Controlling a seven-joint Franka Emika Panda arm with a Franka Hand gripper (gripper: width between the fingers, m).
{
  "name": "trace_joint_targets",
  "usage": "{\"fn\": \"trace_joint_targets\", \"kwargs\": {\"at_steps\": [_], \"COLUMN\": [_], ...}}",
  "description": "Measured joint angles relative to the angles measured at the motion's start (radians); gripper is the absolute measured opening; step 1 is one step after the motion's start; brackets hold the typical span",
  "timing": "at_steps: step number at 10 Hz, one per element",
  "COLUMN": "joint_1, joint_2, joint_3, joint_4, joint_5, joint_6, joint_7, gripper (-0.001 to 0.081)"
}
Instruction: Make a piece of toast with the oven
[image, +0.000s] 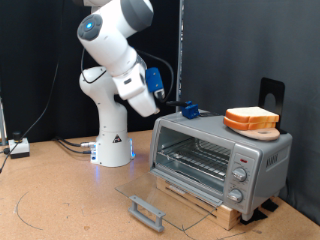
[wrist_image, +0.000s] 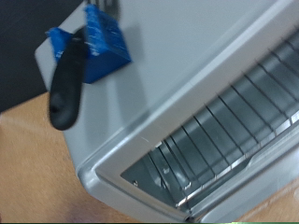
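Note:
The silver oven (image: 262, 150) stands on the table at the exterior view's right. Its glass door (image: 165, 190) lies open and flat, with the grey bar handle (image: 147, 211) at the front and the wire rack (image: 195, 155) bare. The piece of toast (image: 251, 116) lies on a small wooden board on the oven's top, apparently stacked on a second slice. My gripper (image: 189, 108) hovers at the top corner of the oven away from the bread and holds nothing. In the wrist view a blue block with a black handle sits on the oven's top (wrist_image: 187, 65), with the rack (wrist_image: 234, 117) below.
The oven rests on a wooden base (image: 205, 207). Two knobs (image: 239, 176) are on its front right. A black stand (image: 272, 95) rises behind the bread. The arm's white base (image: 112, 145) and cables (image: 18, 147) are at the exterior view's left. A dark curtain hangs behind.

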Motion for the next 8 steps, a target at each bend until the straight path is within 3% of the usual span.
{"fn": "trace_joint_targets", "kwargs": {"at_steps": [3, 8], "joint_1": [0.017, 0.021], "joint_2": [-0.098, -0.259], "joint_3": [0.053, 0.185], "joint_4": [-0.004, -0.011], "joint_5": [-0.021, -0.050], "joint_6": [0.003, 0.013], "joint_7": [-0.089, -0.053], "gripper": [0.0804, 0.0804]}}
